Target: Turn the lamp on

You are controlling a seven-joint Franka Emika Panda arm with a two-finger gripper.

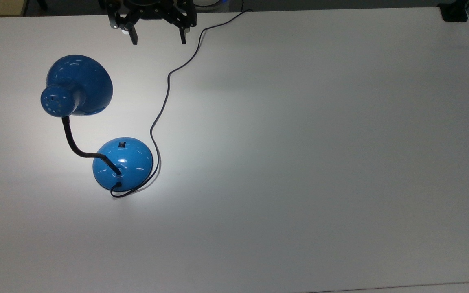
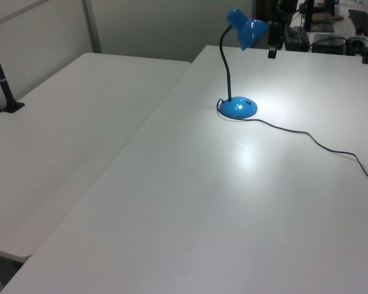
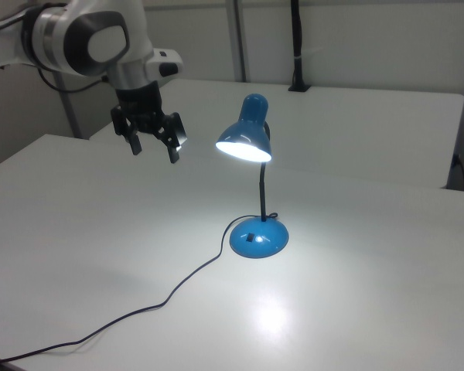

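Observation:
The lamp stands on the white table, its glossy blue shade (image 1: 75, 85) joined by a black gooseneck to the round blue base (image 1: 122, 163). The bulb side glows white under the shade (image 3: 246, 131), and a bright patch of light lies on the table around the base (image 3: 259, 237). A small black switch (image 1: 122, 144) sits on the base's dome. My gripper (image 1: 158, 39) hangs open and empty at the top view's upper edge, well away from the base. It is in the air beside the shade (image 2: 245, 27) in the left view, and in the right view the gripper (image 3: 153, 149) is to the shade's left.
The lamp's thin black cord (image 1: 165, 93) snakes from the base past the gripper toward the table's far edge. A second white table (image 2: 67, 110) adjoins, with a black clamped post (image 2: 5, 86). A black block (image 1: 454, 12) sits at the top view's upper right corner.

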